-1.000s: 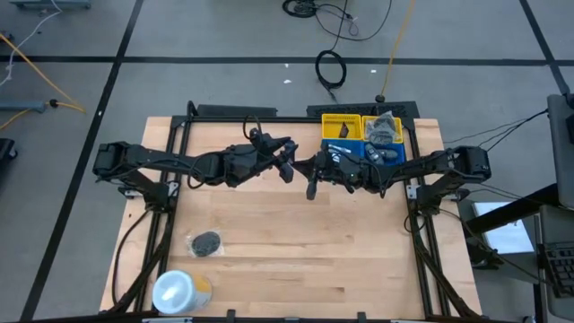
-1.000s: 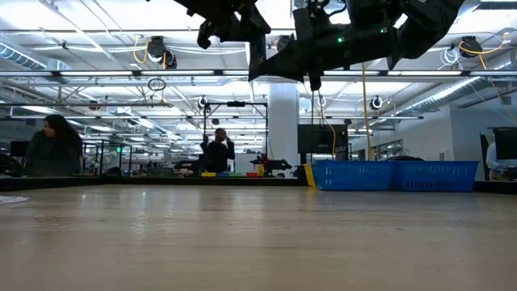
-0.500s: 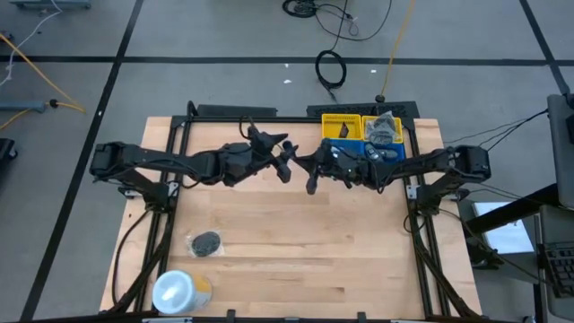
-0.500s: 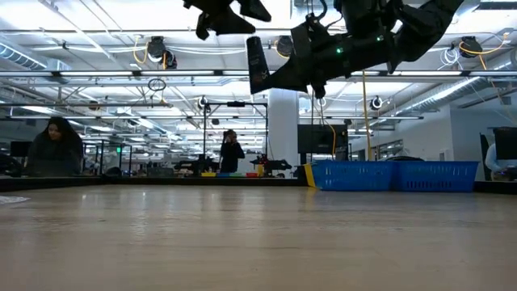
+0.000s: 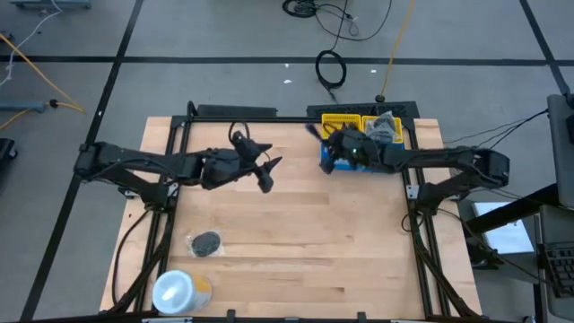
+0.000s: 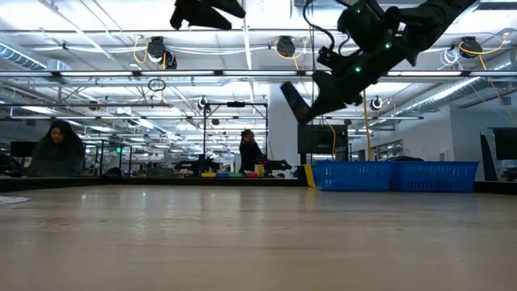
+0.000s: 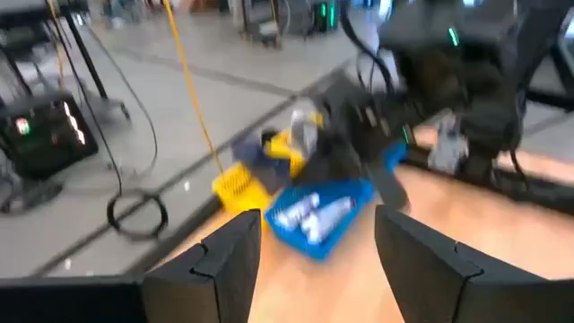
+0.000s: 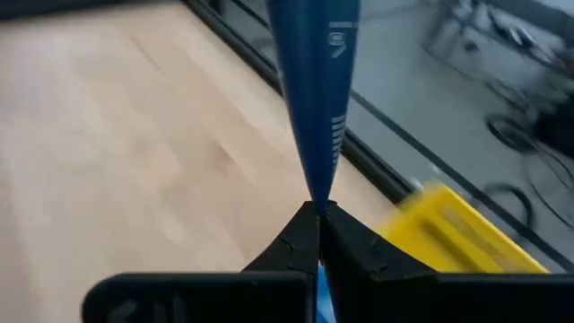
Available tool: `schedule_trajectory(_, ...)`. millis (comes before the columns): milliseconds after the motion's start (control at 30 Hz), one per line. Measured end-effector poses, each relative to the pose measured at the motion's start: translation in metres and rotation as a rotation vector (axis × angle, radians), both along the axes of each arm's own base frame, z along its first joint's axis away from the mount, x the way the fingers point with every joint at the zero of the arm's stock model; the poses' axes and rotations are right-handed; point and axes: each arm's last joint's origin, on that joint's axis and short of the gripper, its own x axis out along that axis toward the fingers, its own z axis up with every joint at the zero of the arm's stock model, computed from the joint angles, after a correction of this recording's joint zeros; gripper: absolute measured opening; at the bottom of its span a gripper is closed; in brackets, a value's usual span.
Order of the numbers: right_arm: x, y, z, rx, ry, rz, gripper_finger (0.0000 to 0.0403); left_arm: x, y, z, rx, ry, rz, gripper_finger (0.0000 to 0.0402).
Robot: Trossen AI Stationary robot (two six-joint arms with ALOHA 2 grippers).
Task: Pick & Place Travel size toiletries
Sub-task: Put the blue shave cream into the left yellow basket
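Note:
My right gripper [image 5: 328, 144] is shut on a dark navy tube [image 8: 314, 81] and hovers high by the bins at the table's far right; in the low view the tube [image 6: 293, 100] sticks out tilted. My left gripper [image 5: 265, 176] is open and holds nothing, raised over the table's middle. Its wrist view shows the open fingers [image 7: 226, 260], and past them white tubes lying in the blue bin [image 7: 319, 213]. A dark grey round flat piece [image 5: 205, 242] lies flat on the table, near left. My right gripper pinches the navy tube by its flat crimped end [image 8: 318, 199] between the two fingertips [image 8: 300, 235]. The tube stands up from the fingertips, at a steep angle to the fingers' line. It is lifted clear of the table and tilted.
A yellow bin [image 5: 342, 125], a blue bin [image 5: 369, 161] and a compartment with grey pieces [image 5: 384, 129] stand at the far right edge. A large white-and-yellow roll [image 5: 179, 292] sits at the near left corner. Bare wood spans the middle and near right. People stand in the room beyond.
My right gripper has carried the navy tube from over the table's middle toward the far right, up to the bins, and has turned so the tube no longer stands upright. My left gripper has drawn back toward the left and a little toward the near edge.

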Motion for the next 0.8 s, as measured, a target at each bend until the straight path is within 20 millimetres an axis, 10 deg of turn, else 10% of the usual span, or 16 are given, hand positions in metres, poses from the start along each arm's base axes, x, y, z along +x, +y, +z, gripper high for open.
schedule_trajectory(800, -0.064, -0.073, -0.012, 0.106, 0.214, -0.334, 0.0, -0.022, -0.014, -0.029, -0.166, 0.268, 0.045, 0.0191)
